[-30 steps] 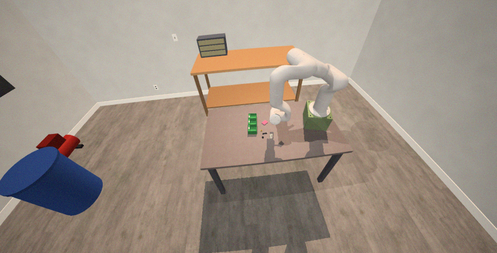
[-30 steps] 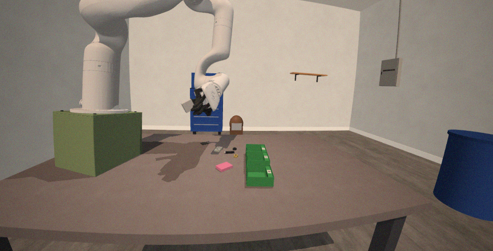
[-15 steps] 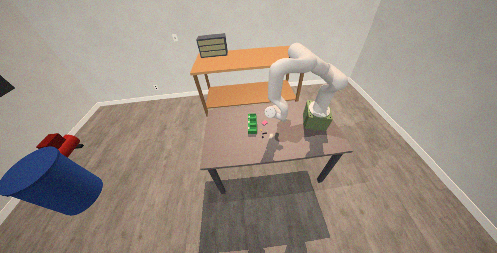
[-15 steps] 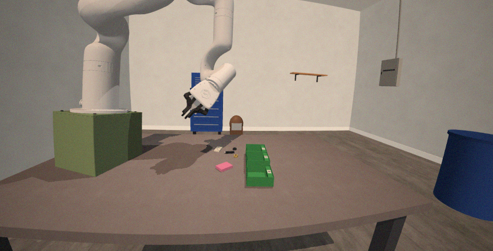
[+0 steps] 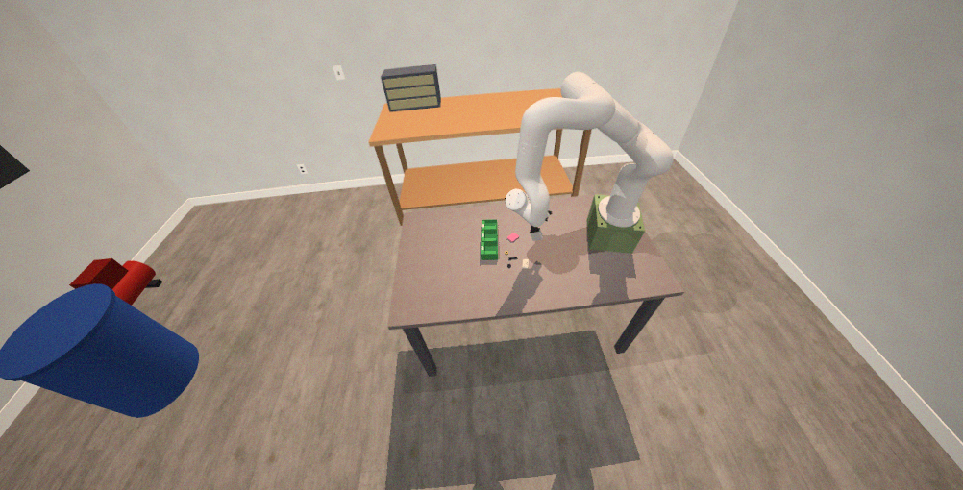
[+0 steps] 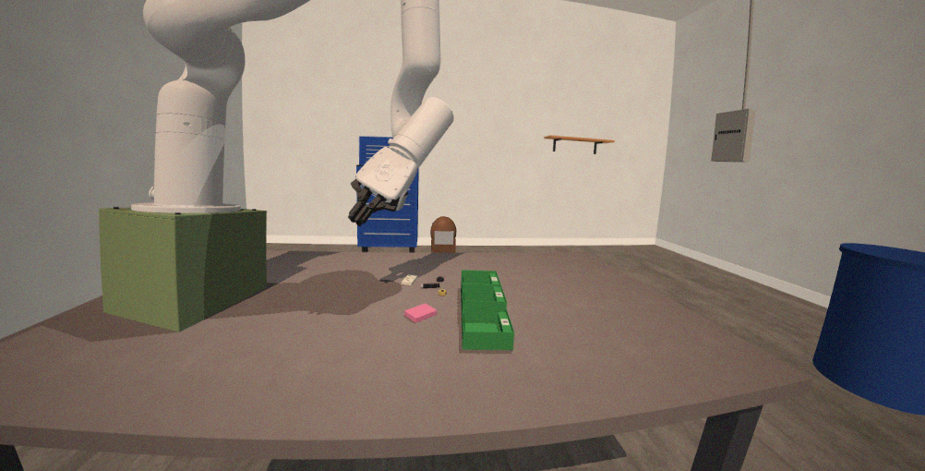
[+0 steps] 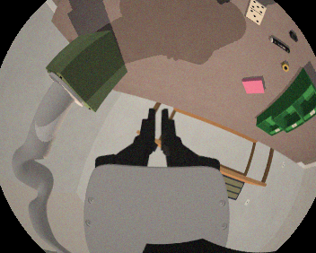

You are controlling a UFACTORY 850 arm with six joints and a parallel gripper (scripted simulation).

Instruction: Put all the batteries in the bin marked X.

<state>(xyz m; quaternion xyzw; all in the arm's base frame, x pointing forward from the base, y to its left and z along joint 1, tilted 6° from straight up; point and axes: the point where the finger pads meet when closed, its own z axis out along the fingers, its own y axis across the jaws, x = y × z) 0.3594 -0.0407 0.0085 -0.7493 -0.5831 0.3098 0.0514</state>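
Observation:
My gripper (image 5: pixel 535 235) (image 6: pixel 359 218) (image 7: pixel 158 117) is shut and empty. It hangs in the air, tilted, well above the table (image 5: pixel 457 291) (image 6: pixel 323 390), to the left of the small parts in the exterior view. A small dark cylinder that looks like a battery (image 6: pixel 429 284) (image 7: pixel 280 43) lies on the table beside a yellow nut (image 6: pixel 442 291) (image 7: pixel 285 67), a small black round part (image 6: pixel 439 278) (image 7: pixel 294 35) and a beige block (image 5: pixel 526 262) (image 6: pixel 408 279) (image 7: pixel 257 11). A row of three green bins (image 5: pixel 488 242) (image 6: pixel 485 332) (image 7: pixel 289 110) stands nearby; their marks are too small to read.
A pink eraser (image 5: pixel 512 236) (image 6: pixel 420 312) (image 7: pixel 253 85) lies between the bins and my gripper's shadow. The arm's green pedestal (image 5: pixel 609 233) (image 6: pixel 181 267) (image 7: pixel 92 68) stands on the table's corner. An orange shelf unit (image 5: pixel 471 116) stands behind the table.

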